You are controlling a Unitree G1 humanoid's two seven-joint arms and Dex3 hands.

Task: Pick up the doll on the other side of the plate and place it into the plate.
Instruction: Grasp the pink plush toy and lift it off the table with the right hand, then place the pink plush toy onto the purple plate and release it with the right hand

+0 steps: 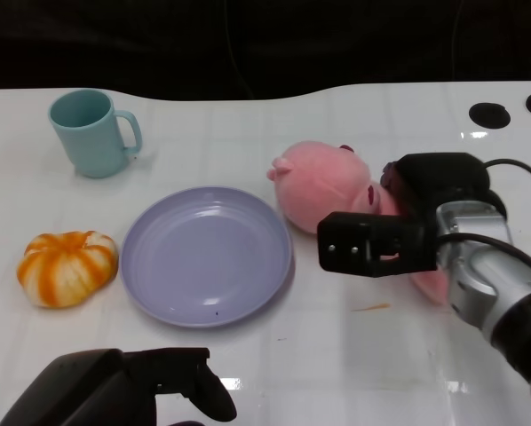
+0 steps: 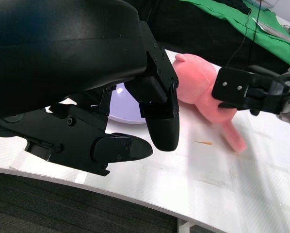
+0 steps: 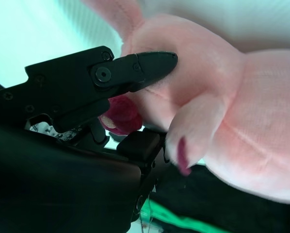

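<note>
- Farthest left we see an orange-and-white pumpkin toy (image 1: 67, 267), ribbed and glossy, and beyond it a pale teal mug (image 1: 91, 133), upright, smooth, handle to the right.
- At the near left edge our left hand (image 1: 163, 387) is held well above the table with nothing in it. In its wrist view the black fingers (image 2: 159, 116) are partly open. It is well away from the doll.
- In the middle lies the plate (image 1: 207, 254): round, shallow, lavender, hard and smooth, with nothing on it.
- Just right of the plate's far right rim lies the doll (image 1: 323, 185), a soft pink plush pig on its side. Its long axis runs from the head, at the far left beside the plate, towards the near right, where a limb shows under our forearm.
- Our right hand (image 1: 372, 240) is plainly the nearer one. It sits on the doll's right and near side, and the doll stretches left and away from it towards the plate.
- In the right wrist view one finger (image 3: 135, 70) presses on the fuzzy pink body, and other parts of the hand sit on the doll's other side, by a dark red patch. We judge the fingers are closing round the doll, but we cannot tell whether the grip is firm yet.
- The plush should dent under pressure, so we judge it will forgive a loose hold. The carry to the plate is a short move left.
</note>
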